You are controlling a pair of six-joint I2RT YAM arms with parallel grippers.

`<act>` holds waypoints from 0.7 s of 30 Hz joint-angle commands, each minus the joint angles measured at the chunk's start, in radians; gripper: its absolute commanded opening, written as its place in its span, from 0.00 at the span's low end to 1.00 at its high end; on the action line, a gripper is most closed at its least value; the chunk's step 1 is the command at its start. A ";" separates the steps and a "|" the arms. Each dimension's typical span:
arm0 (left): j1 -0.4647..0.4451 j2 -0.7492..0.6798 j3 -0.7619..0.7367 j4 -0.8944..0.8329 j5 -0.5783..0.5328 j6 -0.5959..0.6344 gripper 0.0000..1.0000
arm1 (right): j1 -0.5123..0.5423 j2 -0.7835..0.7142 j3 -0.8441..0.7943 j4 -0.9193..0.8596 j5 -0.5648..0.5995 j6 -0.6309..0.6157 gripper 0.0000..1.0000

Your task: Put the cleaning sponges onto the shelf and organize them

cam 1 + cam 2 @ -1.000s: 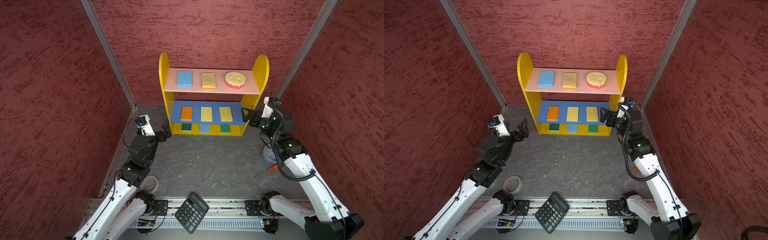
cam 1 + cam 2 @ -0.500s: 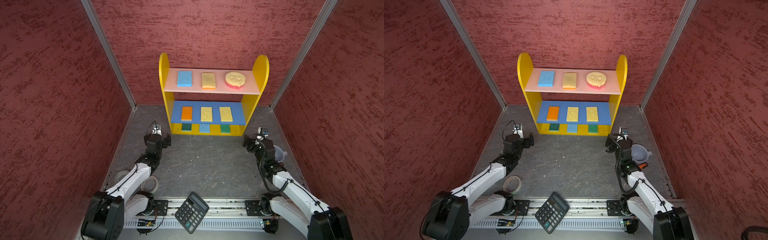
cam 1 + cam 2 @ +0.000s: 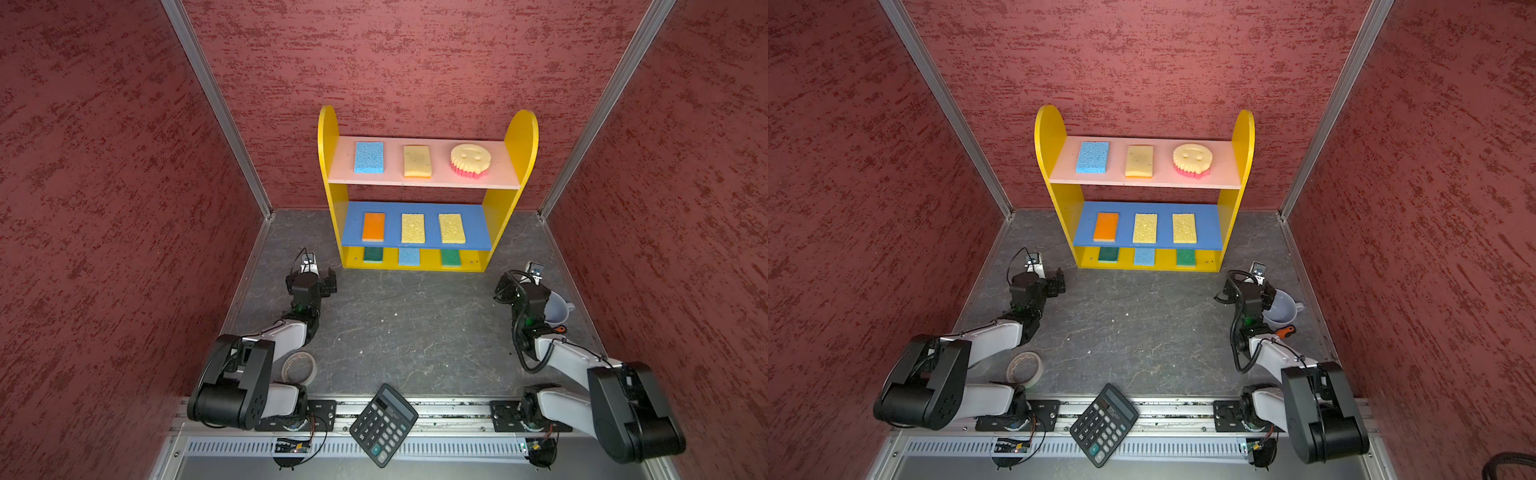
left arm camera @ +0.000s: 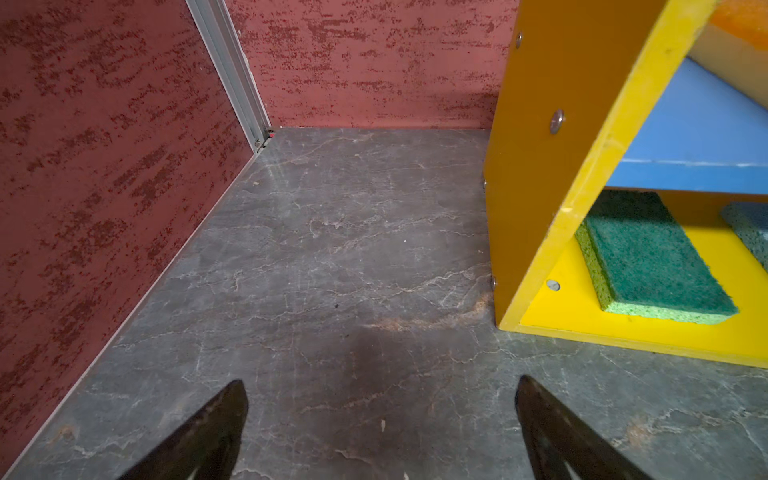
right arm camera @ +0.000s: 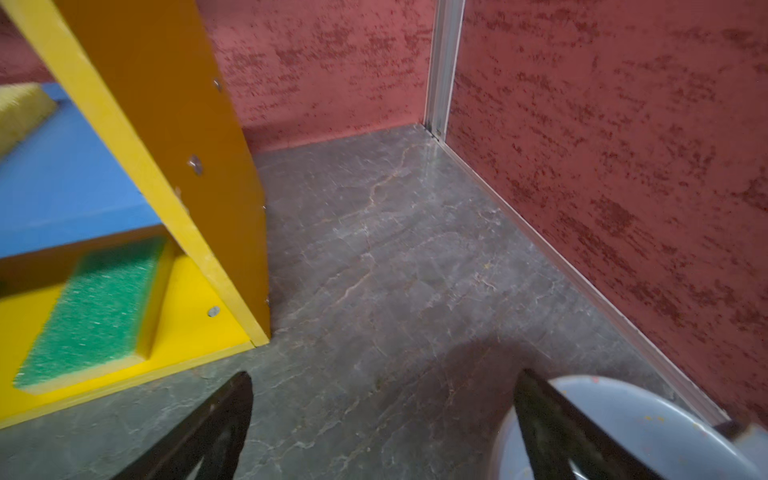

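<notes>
Nearest me, at the near edge of the desk, the calculator point(image 3: 383, 424) is lying tilted across the rail. The tape roll point(image 3: 299, 366) is sitting toward the near left corner. Neither is mine to shelve.

My left fingers point(image 3: 331, 281) are hanging spread wide and carrying nothing, low over bare desk near the left front corner of the shelf point(image 3: 521, 137). My right fingers point(image 3: 501, 287) are gaping just as wide and empty on the other side. A pale cup point(image 3: 557, 309) is sitting just beside them toward the right edge, with an orange-handled screwdriver point(image 3: 557, 329) lying just nearer than it. I am seeing no sponge loose on the open desk.

Further off, the shelf is standing at the middle of the far edge, against the back wall, carrying all nine, three to a board in tidy rows.
- **Yellow bottom board:** the left green sponge point(image 3: 372, 254), lower blue sponge point(image 3: 409, 257) and right green sponge point(image 3: 451, 257).
- **Blue middle board:** the orange sponge point(image 3: 373, 226), middle yellow sponge point(image 3: 412, 228) and right yellow sponge point(image 3: 451, 228).
- **Pink top board:** the upper blue sponge point(image 3: 369, 157), upper yellow sponge point(image 3: 417, 161) and smiley sponge point(image 3: 470, 160).

I am judging the task as good as finished. Nothing is waiting to be picked up, and nothing is looking crooked enough to need straightening. At most, parking both arms is remaining.
</notes>
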 commanded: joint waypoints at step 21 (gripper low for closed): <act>0.152 0.169 -0.017 0.289 0.333 -0.030 0.99 | -0.151 0.314 -0.109 0.744 -0.286 -0.078 0.99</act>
